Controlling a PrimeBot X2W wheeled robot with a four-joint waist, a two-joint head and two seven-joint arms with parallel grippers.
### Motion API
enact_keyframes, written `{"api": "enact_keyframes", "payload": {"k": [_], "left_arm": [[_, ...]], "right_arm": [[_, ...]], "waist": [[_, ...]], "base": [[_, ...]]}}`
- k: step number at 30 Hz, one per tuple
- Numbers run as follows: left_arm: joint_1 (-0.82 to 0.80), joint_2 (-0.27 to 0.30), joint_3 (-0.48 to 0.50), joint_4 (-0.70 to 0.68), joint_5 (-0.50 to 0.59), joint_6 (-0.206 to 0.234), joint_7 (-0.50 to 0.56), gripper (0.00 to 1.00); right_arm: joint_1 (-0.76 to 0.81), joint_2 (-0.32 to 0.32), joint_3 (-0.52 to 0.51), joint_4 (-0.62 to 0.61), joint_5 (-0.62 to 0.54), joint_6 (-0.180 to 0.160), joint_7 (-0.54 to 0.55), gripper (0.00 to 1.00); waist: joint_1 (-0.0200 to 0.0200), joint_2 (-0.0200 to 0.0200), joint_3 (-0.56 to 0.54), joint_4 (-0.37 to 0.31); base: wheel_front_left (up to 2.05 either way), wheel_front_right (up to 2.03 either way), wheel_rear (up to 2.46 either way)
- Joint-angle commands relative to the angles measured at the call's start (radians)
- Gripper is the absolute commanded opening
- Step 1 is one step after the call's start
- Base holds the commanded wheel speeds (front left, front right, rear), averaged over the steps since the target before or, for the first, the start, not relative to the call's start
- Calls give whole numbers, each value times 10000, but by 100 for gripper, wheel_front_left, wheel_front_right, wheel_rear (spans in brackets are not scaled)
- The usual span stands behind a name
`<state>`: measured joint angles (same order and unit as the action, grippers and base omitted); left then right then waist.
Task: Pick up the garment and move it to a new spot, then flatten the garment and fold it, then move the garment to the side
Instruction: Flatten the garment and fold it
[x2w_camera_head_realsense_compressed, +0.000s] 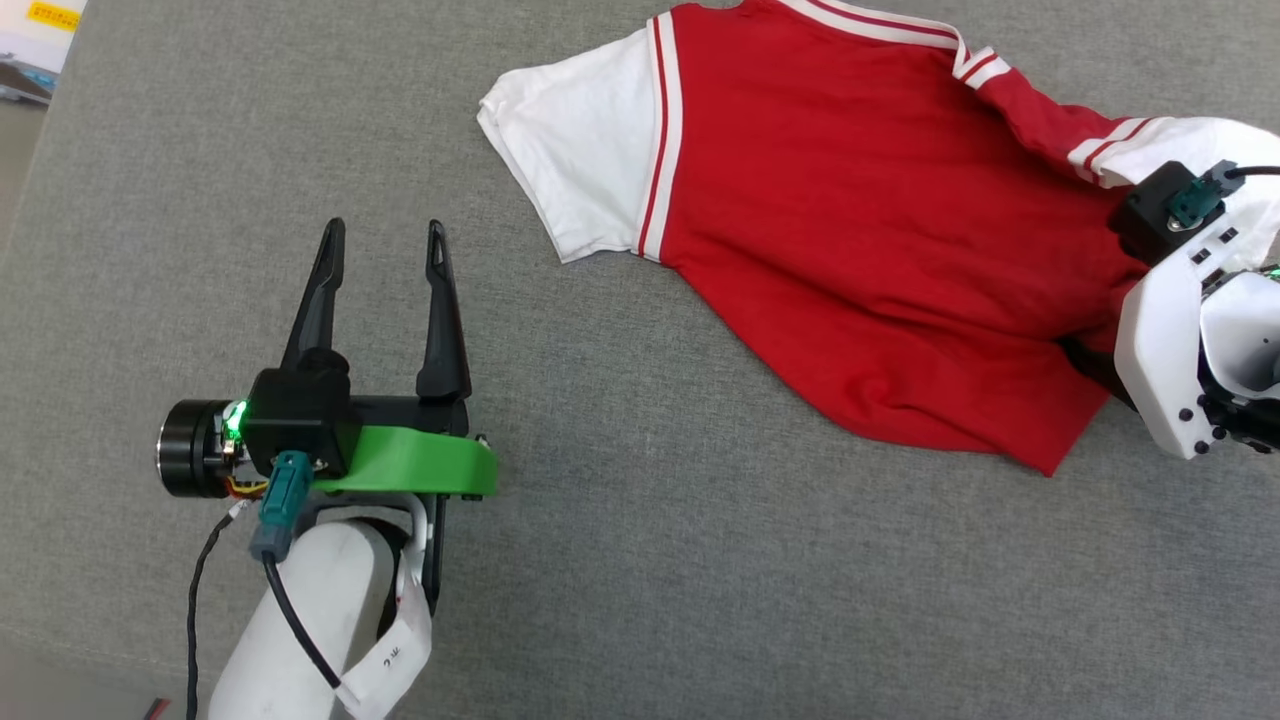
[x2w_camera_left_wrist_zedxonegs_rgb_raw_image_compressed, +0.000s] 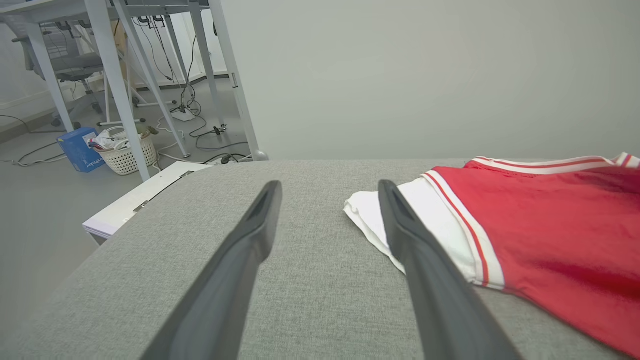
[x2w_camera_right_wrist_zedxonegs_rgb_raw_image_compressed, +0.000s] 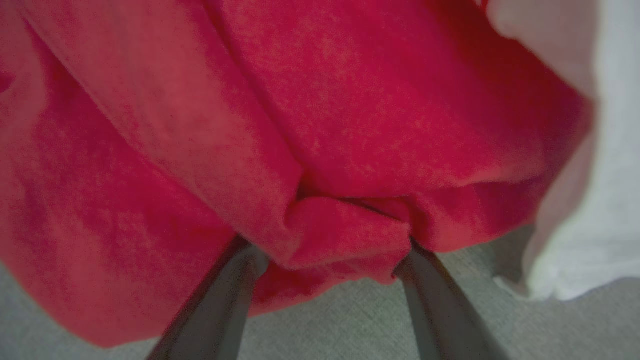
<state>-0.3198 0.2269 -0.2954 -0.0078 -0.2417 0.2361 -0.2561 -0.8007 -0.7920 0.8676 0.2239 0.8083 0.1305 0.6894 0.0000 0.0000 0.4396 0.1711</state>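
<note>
The garment (x2w_camera_head_realsense_compressed: 850, 230), a red shirt with white sleeves and red-and-white striped trim, lies plain side up on the grey cloth surface (x2w_camera_head_realsense_compressed: 640, 560), spread toward the upper right. My left gripper (x2w_camera_head_realsense_compressed: 386, 228) hovers open and empty to the left of the garment's white sleeve (x2w_camera_left_wrist_zedxonegs_rgb_raw_image_compressed: 380, 215); the left wrist view shows the gripper (x2w_camera_left_wrist_zedxonegs_rgb_raw_image_compressed: 328, 186) with its right finger overlapping that sleeve. My right gripper (x2w_camera_right_wrist_zedxonegs_rgb_raw_image_compressed: 330, 245) is at the shirt's right edge, its fingers (x2w_camera_right_wrist_zedxonegs_rgb_raw_image_compressed: 225, 295) spread wide with a bunched fold of red cloth (x2w_camera_right_wrist_zedxonegs_rgb_raw_image_compressed: 345, 235) between them and the tips hidden under it.
The grey surface ends at the left, where a white board (x2w_camera_left_wrist_zedxonegs_rgb_raw_image_compressed: 135, 205) sticks out below it. On the floor beyond stand a white basket (x2w_camera_left_wrist_zedxonegs_rgb_raw_image_compressed: 125, 155), a blue box (x2w_camera_left_wrist_zedxonegs_rgb_raw_image_compressed: 80, 150), desk legs (x2w_camera_left_wrist_zedxonegs_rgb_raw_image_compressed: 115, 85) and loose cables. A plain wall rises behind.
</note>
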Motion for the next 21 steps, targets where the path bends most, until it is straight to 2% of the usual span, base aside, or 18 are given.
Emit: {"api": "enact_keyframes", "payload": {"k": [1, 2, 3, 5, 10, 13, 21], "left_arm": [[-11, -113, 123, 53, 156, -117, -56, 100], [11, -164, 204, 82, 222, -171, -56, 100], [55, -218, 305, 123, 298, -234, -56, 100], [151, -282, 506, 197, 422, -332, -56, 100], [556, -377, 934, 376, 651, -574, -56, 100], [870, -436, 1126, 428, 782, -702, -57, 100], [1581, -527, 1602, 431, 994, -905, -57, 100]], "right_arm": [[382, 359, 530, 385, 210, 2, -190, 100], [410, 385, 639, 462, 295, 2, -367, 100], [383, 386, 761, 486, 310, 2, -687, 49], [313, 392, 850, 465, 439, 2, -1301, 0], [126, 170, 674, -243, 827, 2, -2785, 0], [246, -242, 408, -1117, 1033, 2, -3421, 0], [1531, -1713, -1298, -3576, 1401, 2, -3828, 0]], "waist": [[0, 0, 124, 110], [0, 0, 96, 74], [0, 0, 39, 14], [0, 0, -125, -137], [0, 0, -761, -533], [0, 0, -1217, -768], [0, 0, -1942, -1234]], "base": [[0, 0, 0], [0, 0, 0], [0, 0, 0], [0, 0, 0], [0, 0, 0], [0, 0, 0], [0, 0, 0]]}}
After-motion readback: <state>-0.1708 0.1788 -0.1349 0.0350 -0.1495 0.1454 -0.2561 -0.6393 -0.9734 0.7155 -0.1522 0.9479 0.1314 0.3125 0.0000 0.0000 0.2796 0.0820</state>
